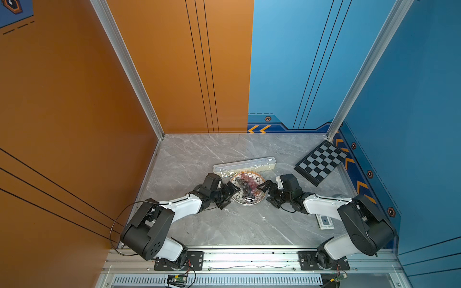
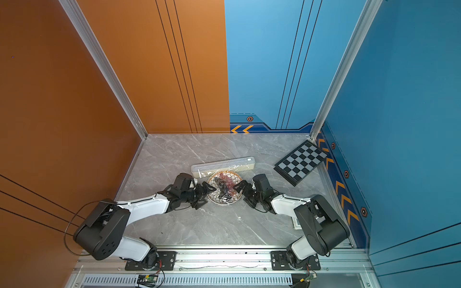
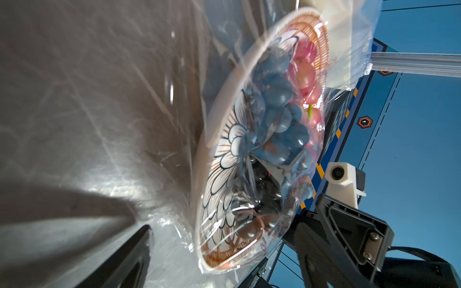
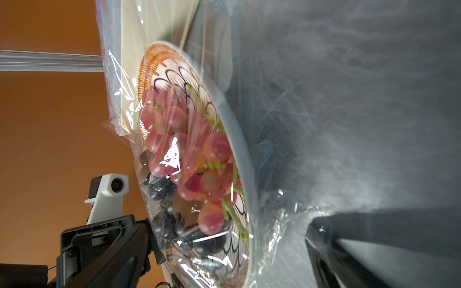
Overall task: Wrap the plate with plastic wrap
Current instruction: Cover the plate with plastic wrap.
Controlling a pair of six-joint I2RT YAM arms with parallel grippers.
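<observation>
L gripper (image 1: 230,197) & R gripper (image 1: 265,193) both spread wide, flanking plate (image 1: 245,202) under plastic wrap (image 1: 227,172); dispenser box (image 1: 244,164) label (image 1: 270,158) too small to read.

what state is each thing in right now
plate: level, covered by wrap
grapes: on the plate, under the wrap
wrap: draped over the plate, crinkled, reaching the box
box: lying behind the plate
chessboard: set aside, untouched
left gripper: open, empty, beside the plate
right gripper: open, empty, beside the plate

One plate (image 1: 240,199), seemingly one wrap sheet (image 4: 172,154)
</observation>
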